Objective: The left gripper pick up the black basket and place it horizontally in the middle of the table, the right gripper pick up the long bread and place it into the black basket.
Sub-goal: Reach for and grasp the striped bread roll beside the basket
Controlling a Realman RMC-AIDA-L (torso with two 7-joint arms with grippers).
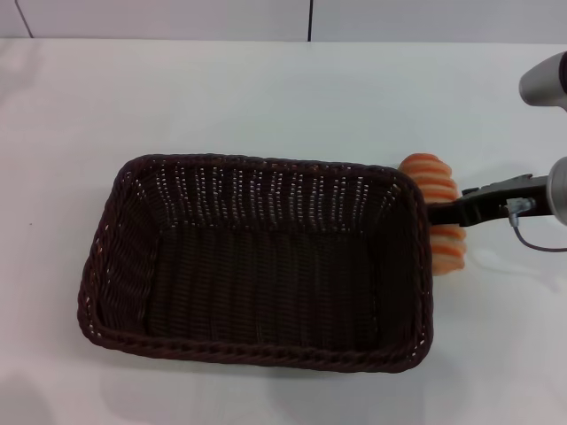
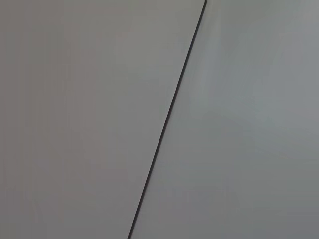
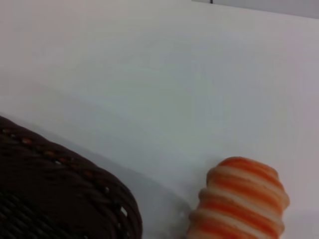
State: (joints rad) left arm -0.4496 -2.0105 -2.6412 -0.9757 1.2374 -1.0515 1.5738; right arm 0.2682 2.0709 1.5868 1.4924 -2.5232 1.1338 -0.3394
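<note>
The black basket (image 1: 257, 352) lies lengthwise across the middle of the white table (image 1: 266, 97), empty. The long bread (image 1: 431, 177), tan with orange stripes, is just outside the basket's right rim. My right gripper (image 1: 436, 212) reaches in from the right, one black finger crossing the loaf's middle, and is partly open. The right wrist view shows the bread's end (image 3: 241, 201) beside the basket's corner (image 3: 65, 199). The left gripper is out of view.
A grey cable (image 1: 532, 237) loops under the right arm. The left wrist view shows only pale panels with a dark seam (image 2: 169, 114). A wall (image 1: 177, 18) runs behind the table's far edge.
</note>
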